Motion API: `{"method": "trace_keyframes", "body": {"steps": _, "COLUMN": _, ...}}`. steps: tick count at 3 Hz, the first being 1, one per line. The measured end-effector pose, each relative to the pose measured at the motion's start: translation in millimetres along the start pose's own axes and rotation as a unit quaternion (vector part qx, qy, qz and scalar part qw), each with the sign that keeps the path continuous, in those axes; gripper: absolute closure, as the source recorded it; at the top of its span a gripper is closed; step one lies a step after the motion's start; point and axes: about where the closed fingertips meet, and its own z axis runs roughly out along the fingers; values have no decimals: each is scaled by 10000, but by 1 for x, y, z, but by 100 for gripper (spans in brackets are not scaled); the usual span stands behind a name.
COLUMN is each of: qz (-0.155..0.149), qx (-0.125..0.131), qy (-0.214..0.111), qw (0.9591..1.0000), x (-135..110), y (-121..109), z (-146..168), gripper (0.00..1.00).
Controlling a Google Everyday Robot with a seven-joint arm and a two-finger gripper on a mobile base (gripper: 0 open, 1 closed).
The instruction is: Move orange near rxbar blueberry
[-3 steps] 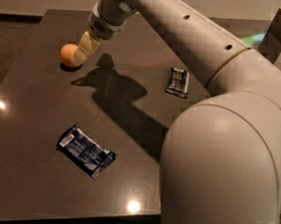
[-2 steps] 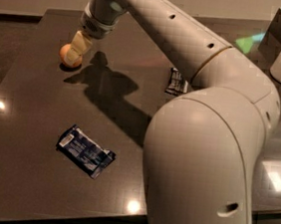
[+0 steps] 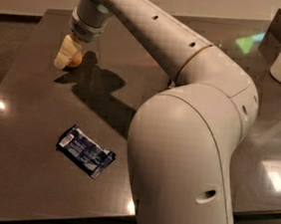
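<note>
Gripper (image 3: 65, 61) is low over the far-left part of the table (image 3: 17, 186), right at the orange (image 3: 77, 60), which sits on the tabletop partly hidden behind it. They look to be touching, but I cannot tell whether the claw is apart, only that it is not clamped on the fruit. The rxbar blueberry (image 3: 85, 151) lies flat, well apart from the orange, nearer the camera and slightly right, long axis diagonal. Likely move: carry the orange toward the near edge.
</note>
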Motion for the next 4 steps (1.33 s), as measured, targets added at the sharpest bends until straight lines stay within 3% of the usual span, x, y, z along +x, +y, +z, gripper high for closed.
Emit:
{"method": "trace_keyframes", "body": {"steps": 1, "qz": -46, "qx": -45, "qy": 46, "qw": 10000, "x": 0, "y": 4, "z": 5, "gripper": 0}}
{"method": "trace_keyframes", "body": {"steps": 2, "qz": -159, "qx": -114, "qy": 43, "qw": 9998, "x": -7, "y": 12, "z": 8, "gripper": 17}}
{"method": "trace_keyframes", "body": {"steps": 3, "qz": -273, "qx": -181, "qy": 17, "qw": 9995, "x": -11, "y": 18, "z": 7, "gripper": 48}}
{"method": "trace_keyframes", "body": {"steps": 4, "qz": -483, "qx": -181, "qy": -145, "qw": 9986, "x": -9, "y": 25, "z": -12, "gripper": 87}}
